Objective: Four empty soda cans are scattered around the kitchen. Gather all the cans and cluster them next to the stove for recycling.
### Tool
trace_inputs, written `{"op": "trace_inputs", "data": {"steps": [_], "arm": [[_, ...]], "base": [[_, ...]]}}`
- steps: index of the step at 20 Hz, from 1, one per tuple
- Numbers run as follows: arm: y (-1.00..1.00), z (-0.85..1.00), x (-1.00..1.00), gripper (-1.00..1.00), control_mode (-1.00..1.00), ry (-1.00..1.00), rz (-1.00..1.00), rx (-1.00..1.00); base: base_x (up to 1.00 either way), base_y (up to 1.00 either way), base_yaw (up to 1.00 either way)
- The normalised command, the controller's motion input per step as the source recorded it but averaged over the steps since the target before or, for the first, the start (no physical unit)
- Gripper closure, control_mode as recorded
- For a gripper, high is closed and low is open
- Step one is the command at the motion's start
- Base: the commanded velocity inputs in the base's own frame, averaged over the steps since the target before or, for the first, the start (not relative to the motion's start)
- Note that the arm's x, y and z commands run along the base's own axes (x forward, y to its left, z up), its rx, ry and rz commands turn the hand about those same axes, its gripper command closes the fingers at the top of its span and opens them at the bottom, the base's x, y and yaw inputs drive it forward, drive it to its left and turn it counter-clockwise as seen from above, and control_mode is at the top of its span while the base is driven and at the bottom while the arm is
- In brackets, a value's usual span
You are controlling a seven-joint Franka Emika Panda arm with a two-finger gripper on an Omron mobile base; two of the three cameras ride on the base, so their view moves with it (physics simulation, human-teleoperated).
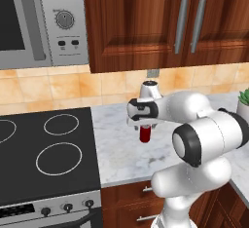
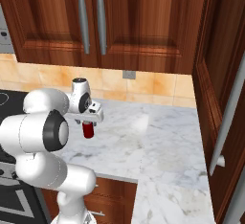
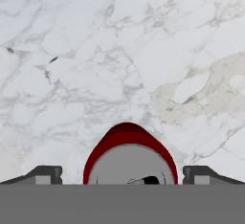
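In the left base view 1 red soda can [image 1: 145, 134] stands upright on the white marble counter [image 1: 121, 149], at about 3 o'clock from the stove [image 1: 46, 149] and clearly apart from its edge; the gripper [image 1: 144, 126] hangs straight over the can, pointing down. In the hand view the can [image 3: 130, 156] sits at 6 o'clock, its grey top facing the camera, with the 2 dark fingertips [image 3: 43, 174] at 8 o'clock and 4 o'clock of it; a gap of marble shows on each side, so the jaws are spread wide and touch nothing. In the right base view the same can [image 2: 88, 130] stands under the gripper [image 2: 88, 121] on the counter [image 2: 153, 141]; brown wooden wall cabinets [image 2: 134, 22] hang at 12 o'clock; a strip of a steel microwave [image 1: 41, 20] shows at 10 o'clock above the stove.
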Motion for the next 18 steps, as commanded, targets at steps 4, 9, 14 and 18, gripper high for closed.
{"op": "trace_inputs", "data": {"steps": [4,9,14,18], "arm": [[0.0,-0.25,0.03,-1.0,-1.0,0.0,0.0,0.0],[0.0,0.0,0.0,-1.0,-1.0,0.0,0.0,0.0],[0.0,0.0,0.0,1.0,-1.0,0.0,0.0,0.0],[0.0,0.0,0.0,1.0,-1.0,0.0,0.0,0.0]], "base": [[0.0,0.0,0.0],[0.0,0.0,0.0],[0.0,0.0,0.0],[0.0,0.0,0.0]]}}
